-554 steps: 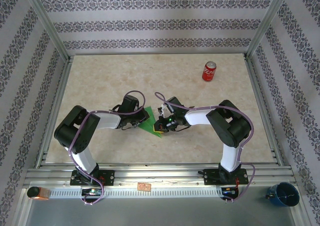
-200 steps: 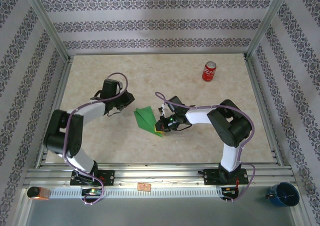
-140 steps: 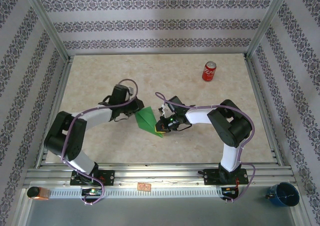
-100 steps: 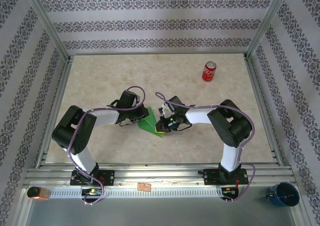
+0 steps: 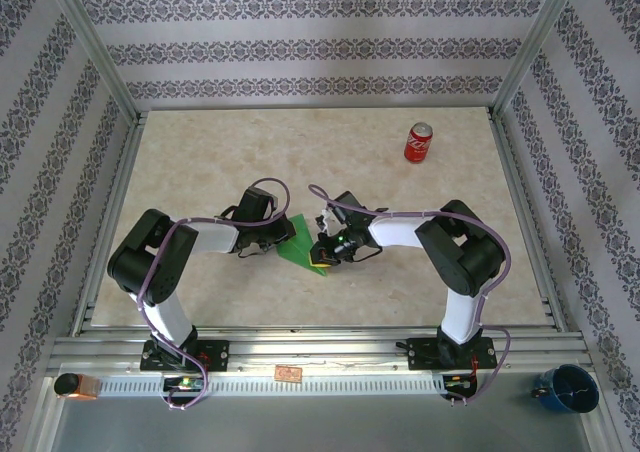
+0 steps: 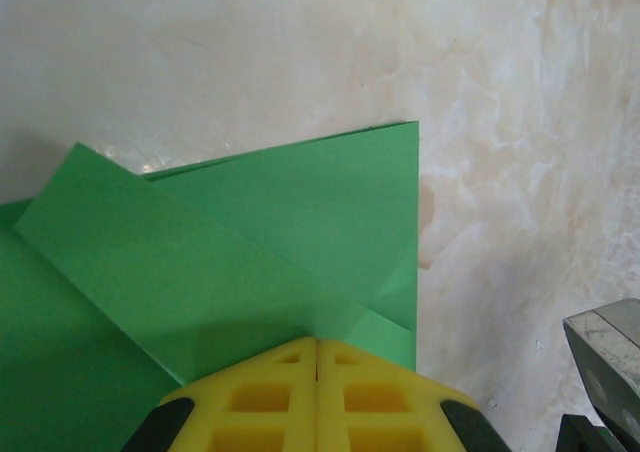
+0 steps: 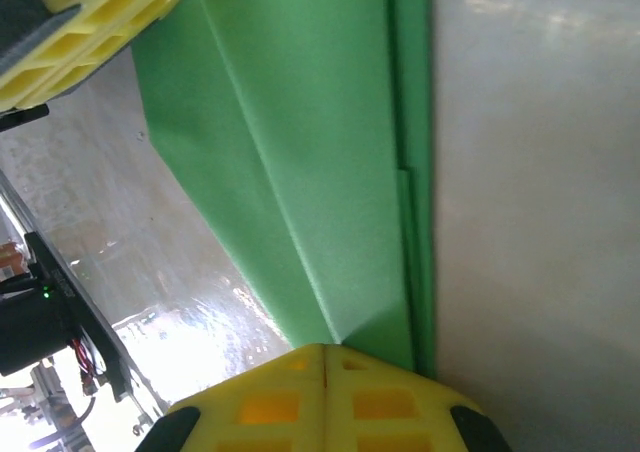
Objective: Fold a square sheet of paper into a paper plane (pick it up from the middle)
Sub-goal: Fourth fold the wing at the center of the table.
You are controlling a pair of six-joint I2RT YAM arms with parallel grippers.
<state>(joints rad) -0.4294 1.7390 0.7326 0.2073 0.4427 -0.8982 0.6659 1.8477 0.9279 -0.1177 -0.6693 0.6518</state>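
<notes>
The green sheet of paper (image 5: 301, 244) lies on the table between my two arms, folded into a narrow wedge with layered flaps. My left gripper (image 5: 288, 234) is shut, with its yellow fingertips (image 6: 300, 357) resting on the paper (image 6: 250, 242) where a slanted flap meets the edge. My right gripper (image 5: 318, 255) is also shut. Its tips (image 7: 345, 357) press on the paper (image 7: 300, 142) at the end of a long crease, beside the stacked folded edge. The left fingers (image 7: 100, 22) show at that view's top left corner.
A red soda can (image 5: 418, 143) stands at the back right of the marbled table (image 5: 200, 152). A blue cup (image 5: 567, 389) sits off the table at the front right. Metal frame rails (image 5: 520, 202) border the sides.
My left gripper swung in from the back left to the paper and came to rest, still shut, on its left part. The right gripper stayed shut on the paper's near end.
</notes>
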